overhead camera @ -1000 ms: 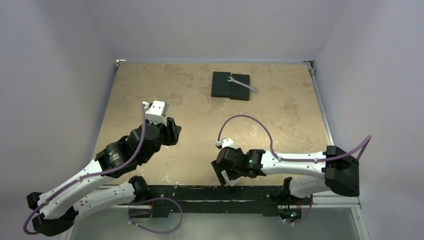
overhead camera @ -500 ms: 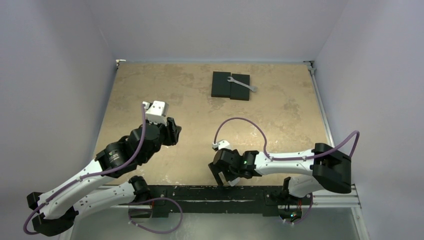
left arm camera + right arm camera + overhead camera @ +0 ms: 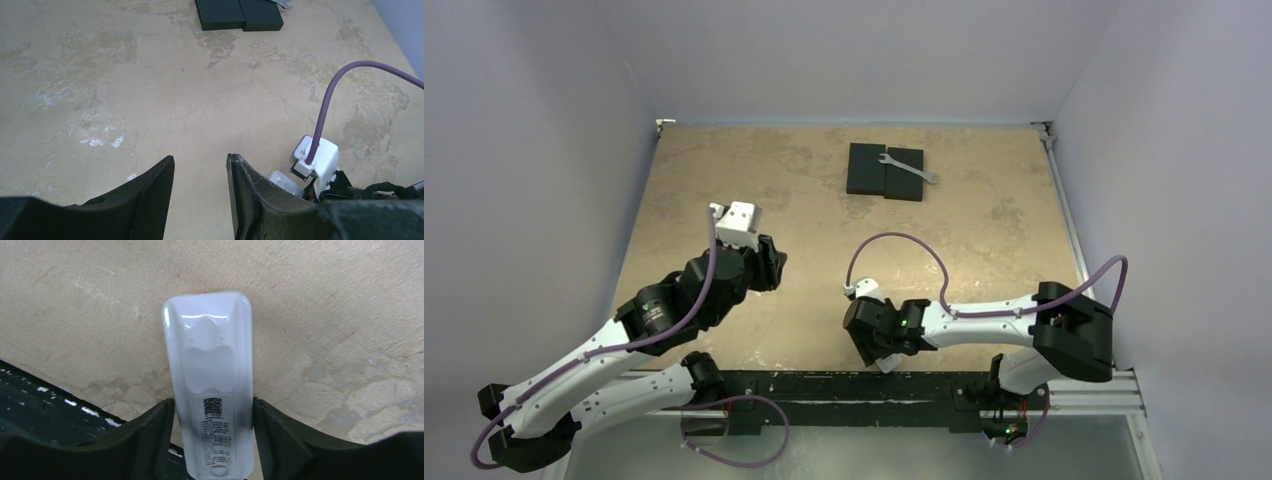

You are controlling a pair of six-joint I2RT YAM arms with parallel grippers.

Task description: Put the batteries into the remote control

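The remote control (image 3: 210, 380) is white and lies back-up near the table's front edge, a printed label on its near end. My right gripper (image 3: 212, 405) straddles that end, its two black fingers pressed against the remote's long sides. From above, the right gripper (image 3: 876, 355) points down at the near edge and covers most of the remote. My left gripper (image 3: 200, 162) hovers over bare table left of centre, jaws apart with nothing between them; the top view shows this left gripper (image 3: 769, 265) too. The batteries are out of view.
Two black flat blocks (image 3: 884, 171) lie side by side at the back centre with a silver wrench (image 3: 911, 168) on them. A black rail (image 3: 824, 385) runs along the near edge. The right arm's white wrist camera (image 3: 316, 156) and purple cable sit close to my left gripper's right.
The right arm has edged left along the near edge and its jaws have narrowed onto the remote's sides. The left arm has not moved.
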